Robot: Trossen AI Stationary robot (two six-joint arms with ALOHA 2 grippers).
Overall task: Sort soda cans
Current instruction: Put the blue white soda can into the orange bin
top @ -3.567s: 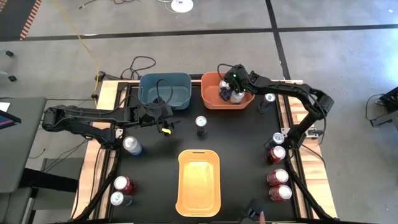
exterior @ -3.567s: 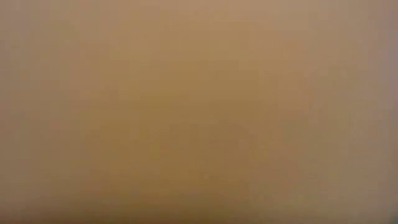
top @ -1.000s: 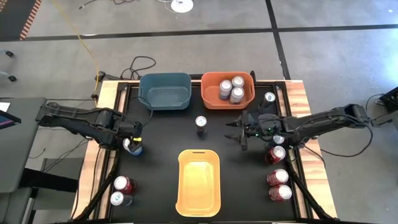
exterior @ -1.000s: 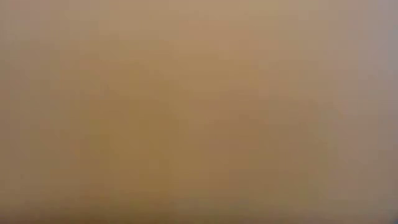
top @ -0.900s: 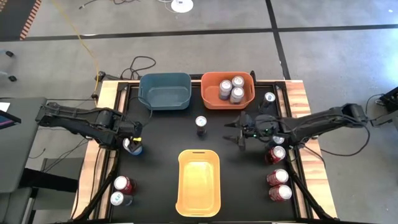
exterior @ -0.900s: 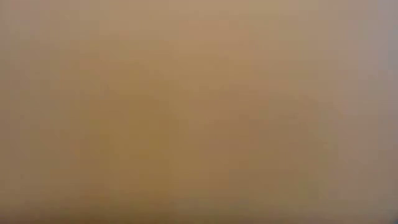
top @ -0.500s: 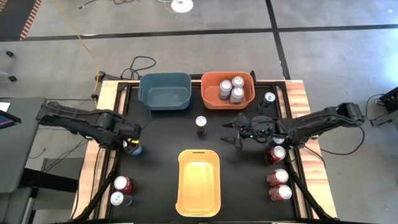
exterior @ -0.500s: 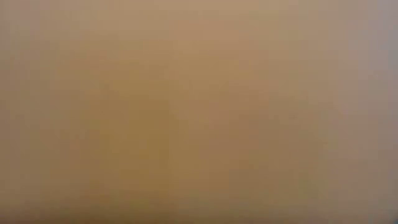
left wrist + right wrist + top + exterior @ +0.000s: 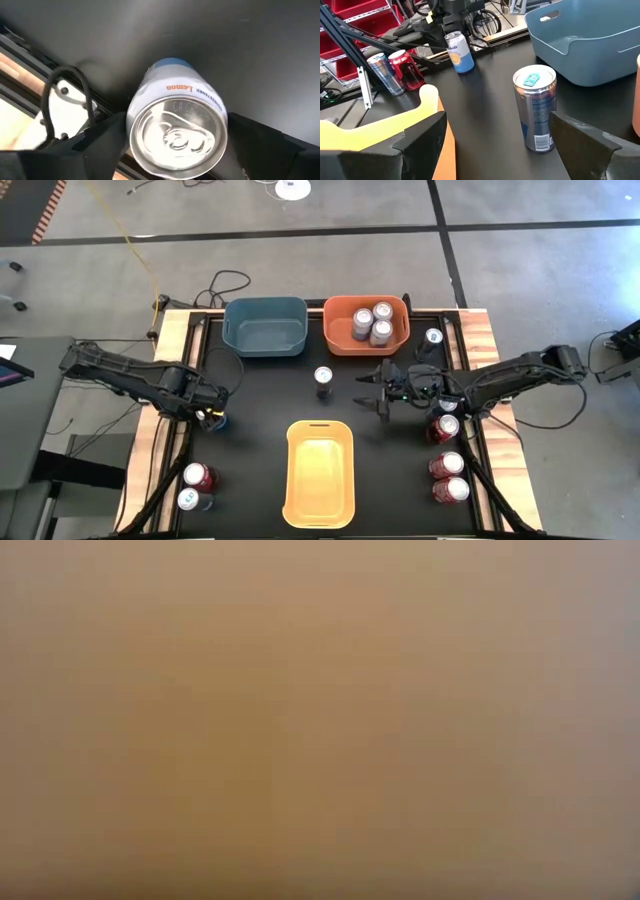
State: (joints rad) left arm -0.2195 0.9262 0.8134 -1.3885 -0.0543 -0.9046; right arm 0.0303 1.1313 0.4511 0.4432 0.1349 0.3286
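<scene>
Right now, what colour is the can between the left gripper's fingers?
Pale blue can with a silver top, best seen in the left wrist view.

Soda cans (image 9: 444,462) upright, scattered over table; three in orange bin.

A lab or workshop: concrete floor (image 9: 300,260) with tape lines, loose cables (image 9: 225,283), red shelving (image 9: 355,17) behind the worktop (image 9: 270,395).

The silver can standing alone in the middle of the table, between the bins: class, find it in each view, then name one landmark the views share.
High view: silver can, centre of the table, just ahead of the right gripper.
Low view: not in it; nothing can be made out.
Left wrist view: not in it.
Right wrist view, upright between that gripper's fingers, farther off.
Shared landmark: blue bin.
</scene>
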